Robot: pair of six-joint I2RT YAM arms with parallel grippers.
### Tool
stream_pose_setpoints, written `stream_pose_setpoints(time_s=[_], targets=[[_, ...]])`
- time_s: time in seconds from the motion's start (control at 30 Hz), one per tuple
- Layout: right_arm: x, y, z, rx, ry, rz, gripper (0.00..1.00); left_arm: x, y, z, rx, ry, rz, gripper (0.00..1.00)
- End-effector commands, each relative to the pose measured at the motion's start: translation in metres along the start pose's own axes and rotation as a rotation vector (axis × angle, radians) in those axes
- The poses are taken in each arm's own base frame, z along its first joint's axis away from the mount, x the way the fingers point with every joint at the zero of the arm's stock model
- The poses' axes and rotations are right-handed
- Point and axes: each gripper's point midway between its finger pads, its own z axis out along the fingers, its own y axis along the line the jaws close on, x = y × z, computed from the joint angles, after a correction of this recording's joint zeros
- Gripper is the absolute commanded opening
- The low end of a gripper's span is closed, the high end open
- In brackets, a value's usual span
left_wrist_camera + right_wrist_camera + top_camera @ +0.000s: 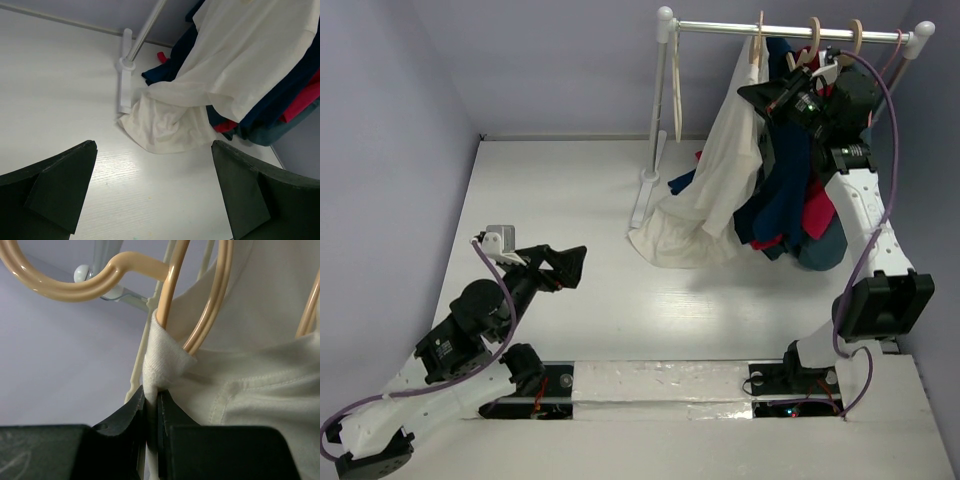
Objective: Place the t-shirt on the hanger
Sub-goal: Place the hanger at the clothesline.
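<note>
The cream-white t-shirt (720, 170) hangs from the rack's left end, and its lower part pools on the table (160, 125). My right gripper (755, 95) is high at the rail and is shut on a fold of the shirt's ribbed collar (162, 357). The collar sits against the tan wooden hanger (172, 285), whose hook (758, 35) is on the rail. In the right wrist view the right gripper (152, 397) pinches the cloth just under the hanger's curved wood. My left gripper (570, 262) is well above the table at the left, open and empty, with the shirt beyond its fingers (60, 185).
The white clothes rack (790, 30) stands at the back right with its post and foot (124, 75) beside the pooled cloth. Navy shirts (785, 190) and a red shirt (820, 215) hang next to the t-shirt. Two more wooden hangers and a pinkish wire hanger (897, 45) are on the rail.
</note>
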Motion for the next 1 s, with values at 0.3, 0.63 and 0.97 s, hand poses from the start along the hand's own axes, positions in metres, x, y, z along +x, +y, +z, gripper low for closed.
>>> stream_pose_setpoints(time_s=[0.3, 0.63, 0.97], targets=[[-0.023, 0.034, 0.015, -0.188, -0.038, -0.084, 0.00, 0.002, -0.004, 0.006, 0.000, 0.008, 0.013, 0.99], [-0.011, 0.010, 0.010, -0.121, -0.035, -0.087, 0.03, 0.000, -0.003, 0.005, -0.003, 0.002, 0.005, 0.99], [-0.003, 0.033, -0.035, -0.061, -0.086, -0.241, 0.91, -0.001, -0.005, 0.004, 0.007, -0.004, -0.019, 0.99]])
